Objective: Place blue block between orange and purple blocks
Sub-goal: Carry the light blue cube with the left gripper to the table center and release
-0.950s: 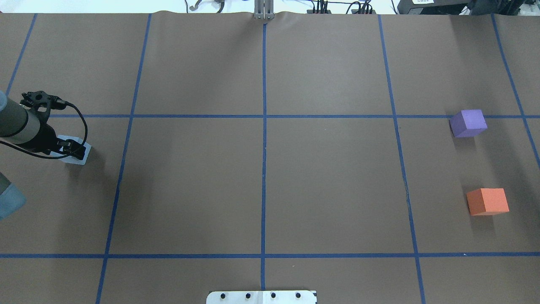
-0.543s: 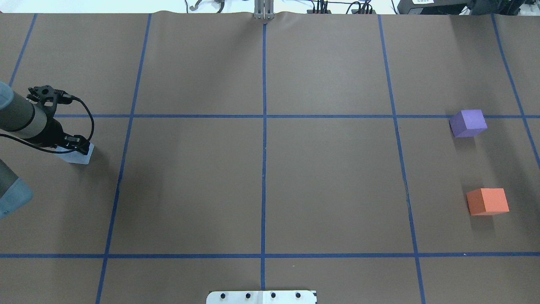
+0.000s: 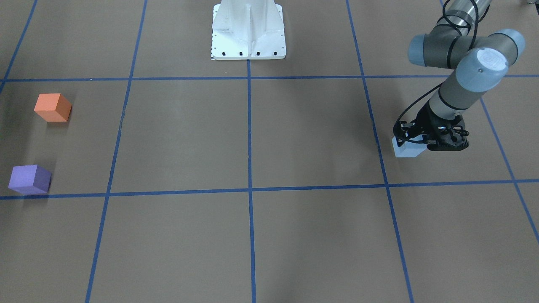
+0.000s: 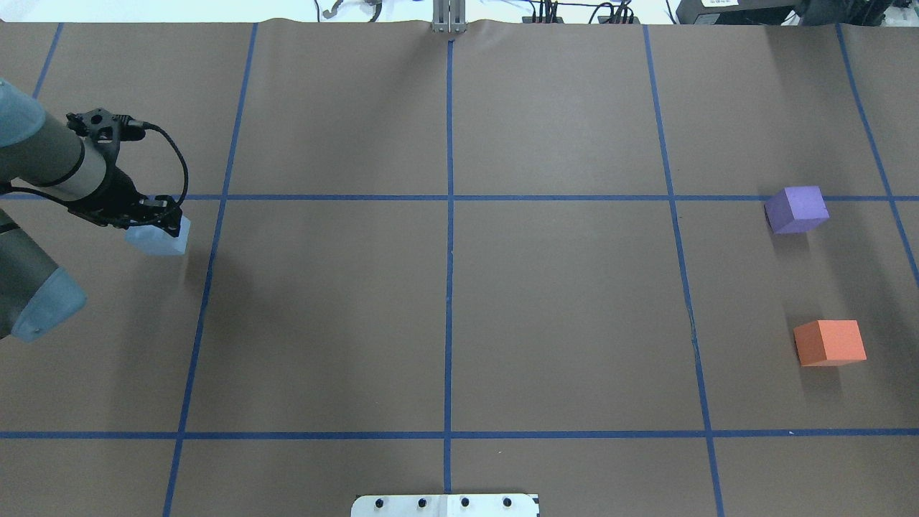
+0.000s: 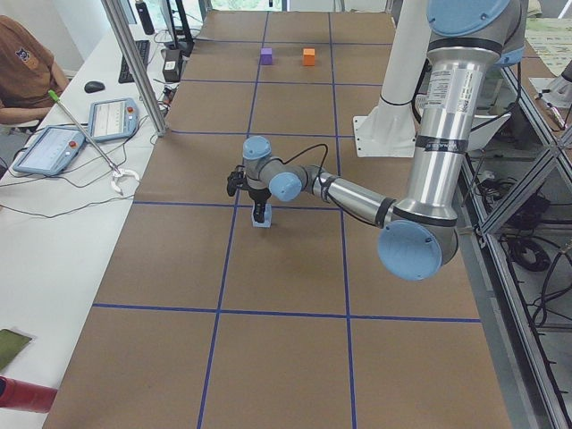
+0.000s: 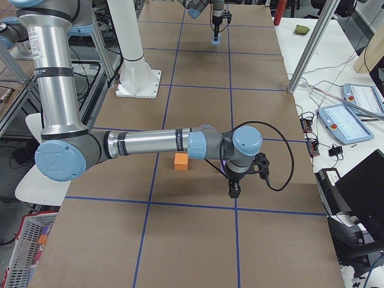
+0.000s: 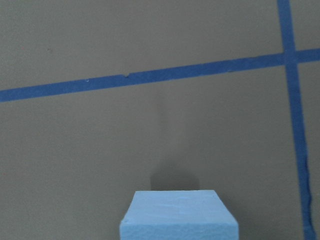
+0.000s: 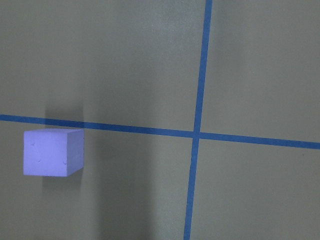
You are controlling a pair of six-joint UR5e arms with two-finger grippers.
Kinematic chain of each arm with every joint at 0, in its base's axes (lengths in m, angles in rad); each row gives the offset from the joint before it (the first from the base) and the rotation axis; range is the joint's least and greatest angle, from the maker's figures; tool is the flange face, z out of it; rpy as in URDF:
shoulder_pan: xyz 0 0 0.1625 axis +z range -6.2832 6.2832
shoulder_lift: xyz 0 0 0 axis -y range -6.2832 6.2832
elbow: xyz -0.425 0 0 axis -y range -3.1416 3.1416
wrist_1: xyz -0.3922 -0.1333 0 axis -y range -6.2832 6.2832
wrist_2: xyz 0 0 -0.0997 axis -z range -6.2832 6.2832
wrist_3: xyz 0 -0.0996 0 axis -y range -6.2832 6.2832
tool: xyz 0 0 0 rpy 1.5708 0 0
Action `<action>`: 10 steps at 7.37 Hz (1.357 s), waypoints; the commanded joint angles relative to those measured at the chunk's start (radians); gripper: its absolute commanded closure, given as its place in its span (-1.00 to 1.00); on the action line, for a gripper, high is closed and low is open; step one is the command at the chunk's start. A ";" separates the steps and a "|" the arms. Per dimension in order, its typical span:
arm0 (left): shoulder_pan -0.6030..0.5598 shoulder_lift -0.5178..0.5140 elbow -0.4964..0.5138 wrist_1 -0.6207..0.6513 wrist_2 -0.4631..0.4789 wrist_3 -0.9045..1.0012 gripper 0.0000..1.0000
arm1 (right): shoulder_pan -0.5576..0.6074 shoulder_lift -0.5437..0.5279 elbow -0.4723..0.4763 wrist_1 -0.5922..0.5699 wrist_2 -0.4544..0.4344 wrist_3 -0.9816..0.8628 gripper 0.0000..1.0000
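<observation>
My left gripper (image 4: 156, 225) is shut on the light blue block (image 4: 159, 241) and holds it a little above the table at the far left; its shadow lies apart from it. The block also shows in the front-facing view (image 3: 405, 150) and at the bottom of the left wrist view (image 7: 177, 217). The purple block (image 4: 797, 209) and the orange block (image 4: 829, 342) sit at the far right with a gap between them. My right gripper (image 6: 234, 192) hangs near the orange block (image 6: 181, 161), seen only in the exterior right view; I cannot tell if it is open. The right wrist view shows the purple block (image 8: 52, 152).
Blue tape lines grid the brown table. The white robot base (image 3: 248, 33) stands at the table's near-robot edge. An operator (image 5: 27, 71) and tablets (image 5: 109, 118) are at a side desk past the table's far edge.
My left gripper has risen with the blue block and moved away from the robot and slightly right. The purple and orange blocks have not moved.
</observation>
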 commanded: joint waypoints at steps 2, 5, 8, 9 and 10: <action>0.110 -0.366 0.028 0.244 -0.001 -0.287 1.00 | -0.005 0.009 0.046 -0.002 0.007 0.003 -1.00; 0.207 -0.647 0.282 0.230 0.012 -0.394 1.00 | -0.020 0.076 0.063 -0.038 -0.009 0.008 -1.00; 0.289 -0.681 0.376 0.172 0.088 -0.391 1.00 | -0.020 0.279 0.253 -0.487 -0.012 0.008 -1.00; 0.313 -0.687 0.395 0.145 0.095 -0.386 1.00 | -0.029 0.288 0.301 -0.521 -0.002 0.058 -1.00; 0.348 -0.707 0.413 0.135 0.158 -0.377 1.00 | -0.056 0.292 0.337 -0.520 -0.001 0.166 -1.00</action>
